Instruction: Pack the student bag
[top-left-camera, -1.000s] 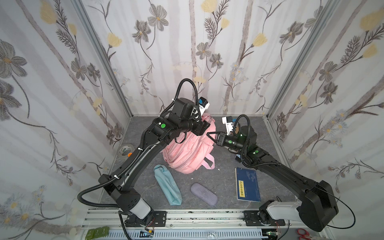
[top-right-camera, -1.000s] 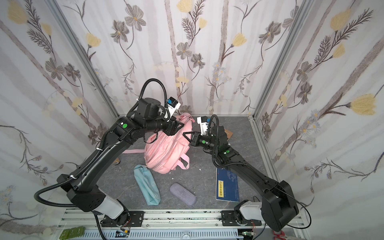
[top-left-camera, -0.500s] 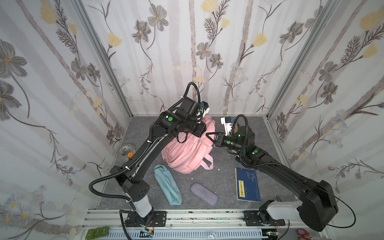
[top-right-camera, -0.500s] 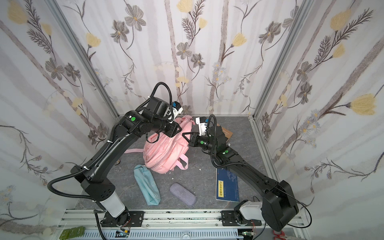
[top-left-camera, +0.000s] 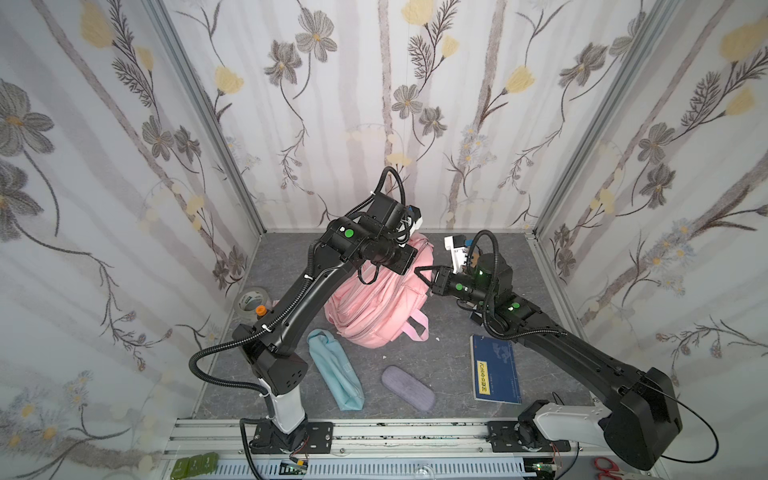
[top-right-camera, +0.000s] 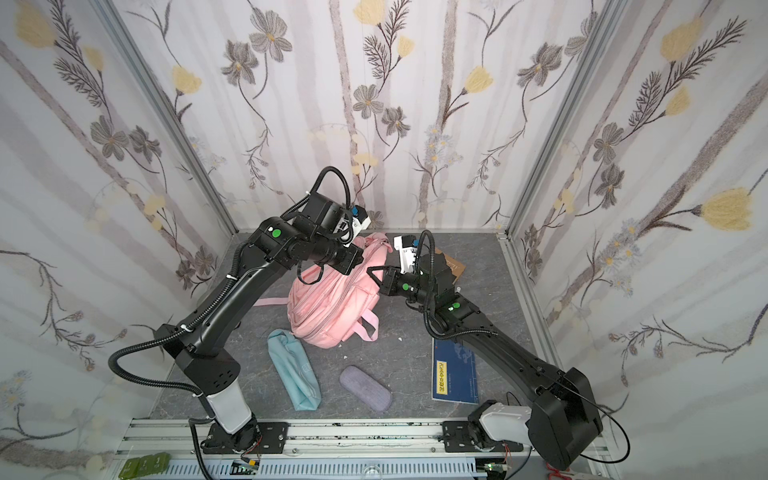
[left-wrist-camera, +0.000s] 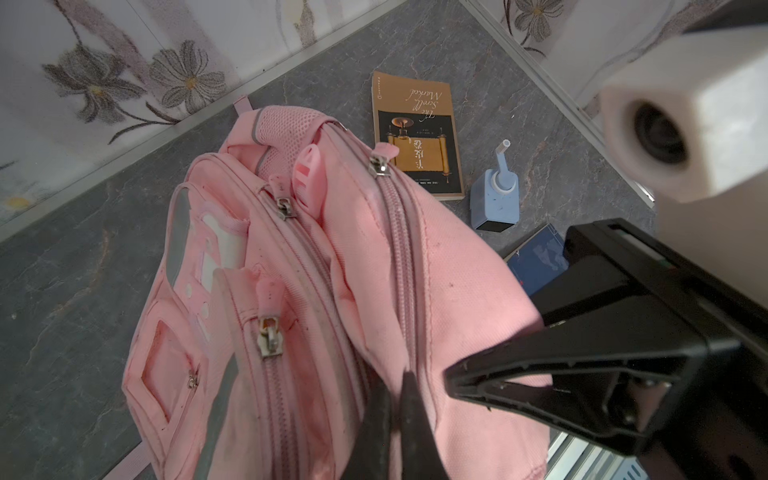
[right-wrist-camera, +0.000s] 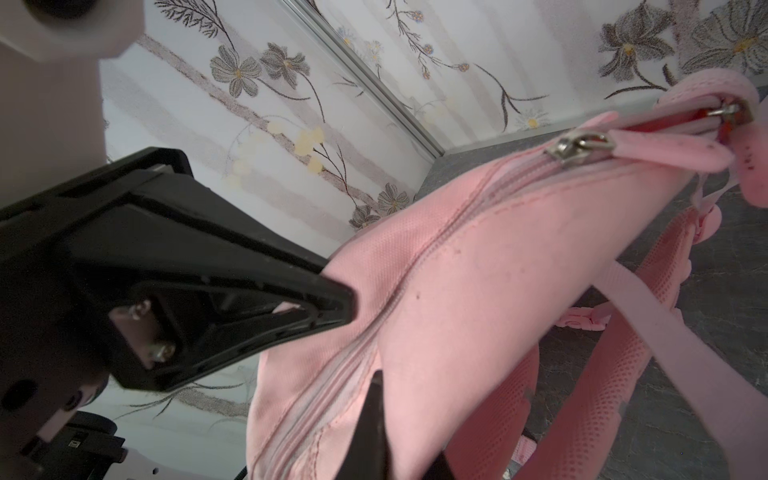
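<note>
Plainly, the bag (top-left-camera: 374, 307) sits at the centre of the table (top-left-camera: 449, 345), its top toward 12 o'clock, and every zip that shows is closed. The left gripper (right-wrist-camera: 338, 309) has its jaws pressed together on a fold of pink cloth beside the main zip (left-wrist-camera: 401, 257). The right gripper (top-left-camera: 419, 272), reaching in from 3 o'clock, pinches the same flank just beside it.

I judge the step to be steadying the bag so that the main pocket can be opened. To do it well, keep one pinch as an anchor and hold the cloth taut. Send the other gripper to the metal pull (left-wrist-camera: 380, 162) near the bag's top. Draw the pull along the track, not away from it, or the soft bag will likely fold and follow. Lift little, since the cloth sags.

Counted left to right:
- one tape roll (top-left-camera: 248, 300) at 9 o'clock
- one teal pouch (top-left-camera: 334, 370) at 7
- one bag
- one grey case (top-left-camera: 408, 388) at 6
- one blue book (top-left-camera: 495, 370) at 5
- one brown book (left-wrist-camera: 415, 133) at 2
- one blue bottle (left-wrist-camera: 496, 199) between the two books, near 3

That makes two books and six loose things outside the bag. Four metal zip pulls show in the left wrist view.
</note>
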